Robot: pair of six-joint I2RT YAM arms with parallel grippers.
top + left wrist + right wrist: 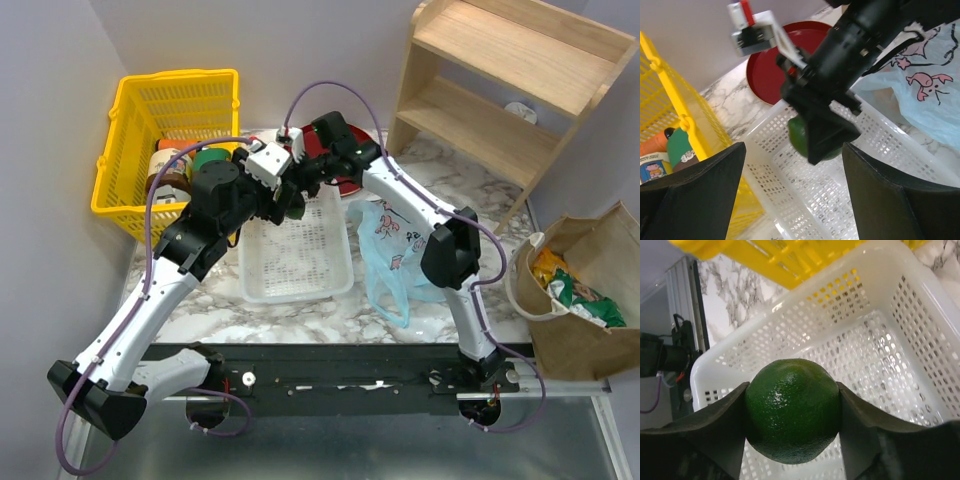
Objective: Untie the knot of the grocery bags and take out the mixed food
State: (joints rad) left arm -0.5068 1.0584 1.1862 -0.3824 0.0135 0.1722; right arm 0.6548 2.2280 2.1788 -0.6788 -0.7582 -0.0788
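We are seeing the right gripper [792, 412] pinching a green lime [792, 410] between both fingers [705, 432], hanging over the white tray [910, 305]. A yellow basket [785, 257] is sitting beyond, on marble.

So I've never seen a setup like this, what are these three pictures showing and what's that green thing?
Two robot arms are bolted to the near edge of a marble table. One picture looks down from above; the other two come from cameras on each wrist. The right gripper is shut on a green lime, held above a white perforated tray. The left gripper is open and holds nothing. Around them are a yellow basket with jars, a red plate, a light-blue plastic bag, a wooden shelf and a brown paper bag with snack packets inside.
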